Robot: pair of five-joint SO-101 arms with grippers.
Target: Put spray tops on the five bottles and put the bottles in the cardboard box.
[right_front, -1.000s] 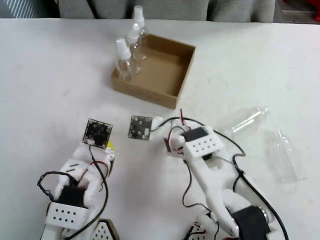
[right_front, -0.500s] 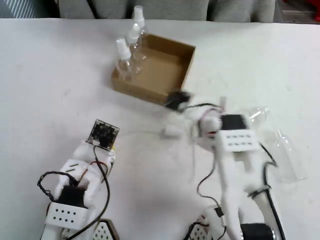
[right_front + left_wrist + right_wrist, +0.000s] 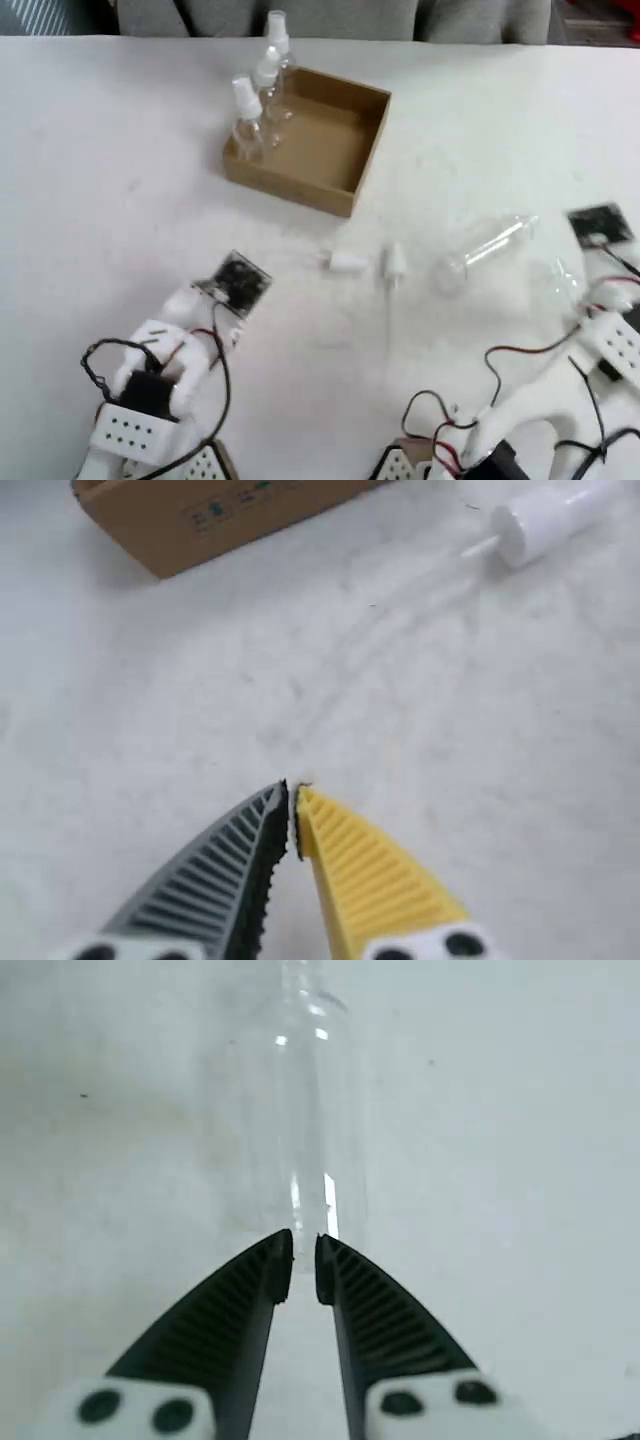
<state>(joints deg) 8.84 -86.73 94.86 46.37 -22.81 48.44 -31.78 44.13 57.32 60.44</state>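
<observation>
From where I stand, the job looks a bit over half done. Three capped bottles (image 3: 247,122) stand in a row along the upper-left wall of the cardboard box (image 3: 345,150), above the centre of the high view. I can't quite tell whether they are inside that wall or just behind it.

Two loose spray tops (image 3: 348,262) lie on the tabletop (image 3: 120,130) below the box, a little apart. To their right, two bare bottles (image 3: 487,243) lie on their sides, one mid-right and the other towards the right edge. By my reckoning, that leaves two tops to fit and two bottles to go into the box.

The left gripper (image 3: 293,798) is clenched, tips together on nothing, low over bare tabletop at lower left. The right gripper (image 3: 303,1250) is pinched almost closed and empty. Its tips point at one of the bare bottles (image 3: 310,1110) lying just ahead.
</observation>
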